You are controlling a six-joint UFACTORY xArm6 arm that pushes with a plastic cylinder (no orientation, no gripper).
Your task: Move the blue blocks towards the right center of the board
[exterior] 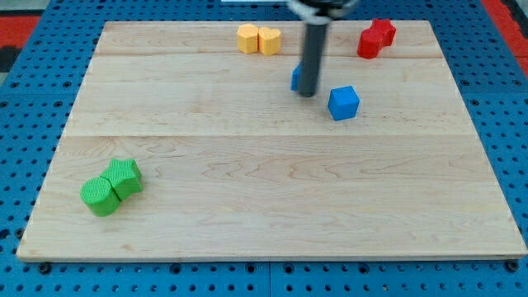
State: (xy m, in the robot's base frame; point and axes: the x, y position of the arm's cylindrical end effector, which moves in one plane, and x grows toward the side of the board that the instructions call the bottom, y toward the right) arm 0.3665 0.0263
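Tabletop [247, 206]: pale wooden board filling most of the view, lying on a blue perforated surface [25, 124].
Rod: dark and upright, coming down from the view's top edge, right of the top edge's middle.
End effector: no jaws, nothing to open or close and nothing held; the rod's tip [306, 93] rests on the board in its upper half, right of centre.
Green blocks: two ridged pieces touching each other near the bottom left corner, one rounded [100, 196], the other more angular [125, 177]; well apart from everything else.
Red blocks: a pair [376, 37] pressed together at the top right corner; shapes hard to make out.
Yellow blocks: one orange-yellow [248, 38] and one yellow [269, 40], touching, on the top edge just left of the rod.
Blue cube [344, 102]: in the upper half, right of centre, just right of the tip and apart from it.
Second blue block [294, 77]: mostly hidden behind the rod; only a sliver shows on the rod's left side, so its shape cannot be told.
In the way: between the blue cube and the middle of the right edge lies bare wood; the red pair sits above that stretch.
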